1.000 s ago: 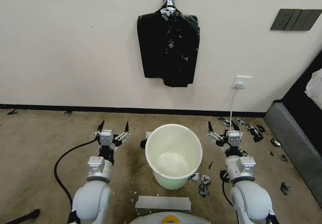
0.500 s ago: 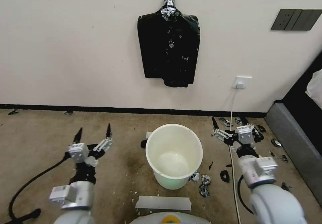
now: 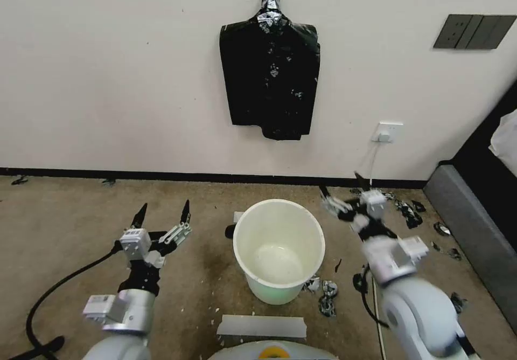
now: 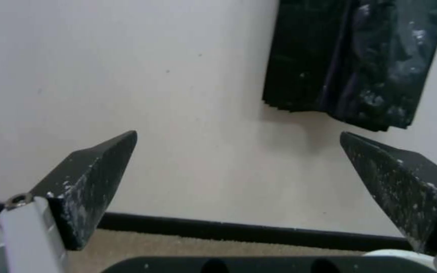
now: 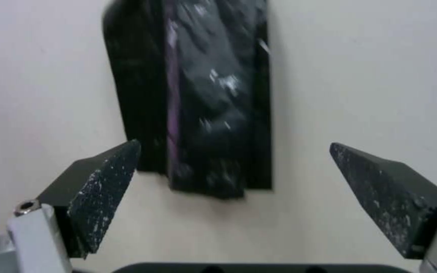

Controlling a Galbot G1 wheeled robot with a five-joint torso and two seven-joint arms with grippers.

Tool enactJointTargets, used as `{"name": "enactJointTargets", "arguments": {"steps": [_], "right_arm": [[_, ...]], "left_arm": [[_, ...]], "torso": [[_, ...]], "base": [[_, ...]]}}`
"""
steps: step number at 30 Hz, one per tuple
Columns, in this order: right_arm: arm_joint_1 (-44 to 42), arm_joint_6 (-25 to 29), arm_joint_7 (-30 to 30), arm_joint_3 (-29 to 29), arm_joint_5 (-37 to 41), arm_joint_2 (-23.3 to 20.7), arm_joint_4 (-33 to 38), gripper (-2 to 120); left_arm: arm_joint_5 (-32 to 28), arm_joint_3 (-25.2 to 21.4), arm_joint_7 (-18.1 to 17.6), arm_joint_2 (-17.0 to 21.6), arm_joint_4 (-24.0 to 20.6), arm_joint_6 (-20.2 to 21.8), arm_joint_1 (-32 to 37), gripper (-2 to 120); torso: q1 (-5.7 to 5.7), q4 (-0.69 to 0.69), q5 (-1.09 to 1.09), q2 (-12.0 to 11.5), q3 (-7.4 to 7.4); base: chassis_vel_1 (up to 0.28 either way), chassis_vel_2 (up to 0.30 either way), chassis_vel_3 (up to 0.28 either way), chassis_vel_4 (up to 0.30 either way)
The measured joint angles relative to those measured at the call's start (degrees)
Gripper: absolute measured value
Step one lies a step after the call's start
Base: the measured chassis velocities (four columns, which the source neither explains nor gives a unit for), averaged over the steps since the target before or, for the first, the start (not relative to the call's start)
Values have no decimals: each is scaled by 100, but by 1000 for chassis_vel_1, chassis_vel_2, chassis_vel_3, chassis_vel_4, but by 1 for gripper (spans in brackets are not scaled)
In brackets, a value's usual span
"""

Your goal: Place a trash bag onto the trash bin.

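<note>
Bundle of black bags (image 3: 270, 71) hangs taped high on the cream wall (image 3: 107, 69). Dark switch plate (image 3: 474, 31) at upper right; white socket (image 3: 386, 132) lower, a cord dropping from it. Black baseboard (image 3: 161, 176) meets tan carpet (image 3: 64, 230). Black plastic scraps (image 3: 412, 213) litter the carpet at right. Pale tape strip (image 3: 262, 326) lies on the carpet nearest the camera.

Right pincer (image 3: 344, 188) higher, nearer wall

Spread gripper (image 5: 233, 167) facing hung bags (image 5: 198, 94)
</note>
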Motion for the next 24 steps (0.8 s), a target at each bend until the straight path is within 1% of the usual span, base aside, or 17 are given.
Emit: {"name": "enactJointTargets", "arguments": {"steps": [2,3,4,7,8,11,12,14,16,17,19,20,21,24], "right_arm": [[595,-148,129,-278,239,-86,-148,100],[957,-288,225,-457,387,-133,-229,100],[957,-288,225,-457,387,-133,-229,100],[1916,-612,454,-892,664,-266,-458,100],[1916,-612,454,-892,664,-266,-458,100],[2934,-933,827,-1331,969,-407,-653,100],[2934,-933,827,-1331,969,-407,-653,100],[3620,-1127,1119,-1613,1229,-447,-784,100],[4366,-1248,1447,-1923,1419,-446,-981,100],[4366,-1248,1447,-1923,1419,-446,-981,100],[4953,-1343,1704,-2215,1527,-399,-1192,100],[5393,-1408,1924,-2468,1535,-328,-1404,100],[5393,-1408,1924,-2468,1535,-328,-1404,100],[6065,-1550,2442,-2921,1351,-93,-1934,100]], "left_arm": [[4,-7,18,6,-10,-8,30,100],[12,-3,43,-4,-9,-35,50,100],[12,-3,43,-4,-9,-35,50,100],[30,2,114,-24,-19,-84,84,100],[30,2,114,-24,-19,-84,84,100],[102,-17,67,-44,-30,-168,81,100],[102,-17,67,-44,-30,-168,81,100],[161,-53,30,-108,-49,-223,94,100],[187,-66,24,-167,-66,-249,131,100],[187,-66,24,-167,-66,-249,131,100],[204,-78,23,-205,-69,-261,152,100],[209,-90,25,-235,-70,-263,154,100],[209,-90,25,-235,-70,-263,154,100],[209,-112,26,-284,-68,-263,143,100]], "torso": [[0,4,0,0,0],[0,4,0,0,1],[0,4,0,0,1],[0,4,-1,0,1],[0,4,-1,0,1],[0,3,0,0,1],[0,3,0,0,1],[0,2,0,-1,1],[0,4,-1,0,1],[0,4,-1,0,1],[0,4,-1,0,1],[0,4,-1,0,1],[0,4,-1,0,1],[0,4,-1,0,1]], "base": [[0,0,0,0],[0,0,0,0],[0,0,0,0],[0,0,0,0],[0,0,0,0],[0,0,0,0],[0,0,0,0],[0,0,0,0],[0,0,0,0],[0,0,0,0],[0,0,0,0],[0,0,0,0],[0,0,0,0],[0,0,0,0]]}}
